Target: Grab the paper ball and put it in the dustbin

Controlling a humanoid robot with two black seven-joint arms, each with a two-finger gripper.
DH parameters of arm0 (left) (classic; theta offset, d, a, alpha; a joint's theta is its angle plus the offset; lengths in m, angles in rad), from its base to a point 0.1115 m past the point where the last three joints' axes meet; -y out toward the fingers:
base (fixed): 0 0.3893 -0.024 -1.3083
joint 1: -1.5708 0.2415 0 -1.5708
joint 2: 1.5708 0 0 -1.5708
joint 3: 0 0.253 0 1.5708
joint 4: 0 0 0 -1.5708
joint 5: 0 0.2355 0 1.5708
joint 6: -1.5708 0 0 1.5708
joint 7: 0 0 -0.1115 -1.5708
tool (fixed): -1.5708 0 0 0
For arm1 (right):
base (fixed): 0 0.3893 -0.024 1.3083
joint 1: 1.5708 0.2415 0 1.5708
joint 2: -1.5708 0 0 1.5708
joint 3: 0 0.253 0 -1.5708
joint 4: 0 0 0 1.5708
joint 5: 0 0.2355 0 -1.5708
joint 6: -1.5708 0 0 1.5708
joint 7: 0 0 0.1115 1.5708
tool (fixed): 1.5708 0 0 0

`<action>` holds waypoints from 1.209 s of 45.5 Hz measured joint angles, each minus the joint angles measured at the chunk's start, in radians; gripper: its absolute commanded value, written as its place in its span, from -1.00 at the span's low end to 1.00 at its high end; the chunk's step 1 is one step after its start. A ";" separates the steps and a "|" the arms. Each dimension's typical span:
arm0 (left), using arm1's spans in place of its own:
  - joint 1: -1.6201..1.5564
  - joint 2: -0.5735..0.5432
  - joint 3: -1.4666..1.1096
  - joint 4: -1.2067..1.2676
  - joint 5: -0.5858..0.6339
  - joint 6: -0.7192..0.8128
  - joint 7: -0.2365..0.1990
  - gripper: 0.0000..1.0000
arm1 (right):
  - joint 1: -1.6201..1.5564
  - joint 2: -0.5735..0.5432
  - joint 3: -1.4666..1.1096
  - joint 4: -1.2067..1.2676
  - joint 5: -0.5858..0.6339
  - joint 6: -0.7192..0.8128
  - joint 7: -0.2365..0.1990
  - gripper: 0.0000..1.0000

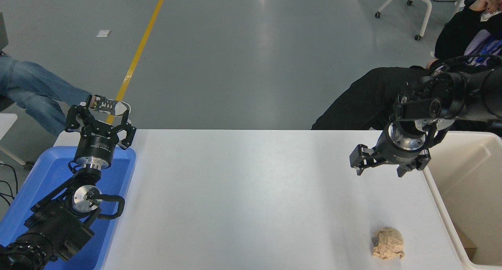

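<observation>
The paper ball point(388, 243), a creased tan wad, lies on the white table point(243, 191) near the front right corner. Just to its right stands the cream-white dustbin point(441, 201), its near wall running along the table's right edge. My right gripper point(379, 171) hangs open above the table, well behind the ball and close to the bin's back left corner, with nothing between its fingers. My left gripper point(98, 112) is open too, parked over the blue tray at the far left.
A shallow blue tray point(117, 176) lies under the left arm at the table's left edge. A person in black sits behind the far right corner point(372, 101). Another person's jeans-clad legs point(35, 93) show at far left. A yellow line crosses the grey floor.
</observation>
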 measured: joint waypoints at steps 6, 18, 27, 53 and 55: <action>0.000 0.000 0.000 0.000 0.000 0.000 0.000 0.98 | -0.070 -0.022 0.012 -0.005 -0.032 -0.045 0.000 1.00; 0.000 0.000 -0.001 0.000 0.000 0.000 0.000 0.98 | -0.183 -0.041 0.032 -0.026 -0.061 -0.121 -0.001 1.00; 0.000 0.000 -0.002 0.000 0.000 0.000 0.000 0.98 | -0.258 -0.050 0.056 -0.054 -0.030 -0.164 -0.002 1.00; 0.000 0.000 -0.002 0.000 0.000 0.000 0.000 0.98 | -0.371 -0.113 0.068 -0.092 0.006 -0.196 -0.004 1.00; 0.000 0.000 -0.002 0.000 0.000 0.000 0.000 0.98 | -0.376 -0.114 0.070 -0.092 0.008 -0.197 -0.004 1.00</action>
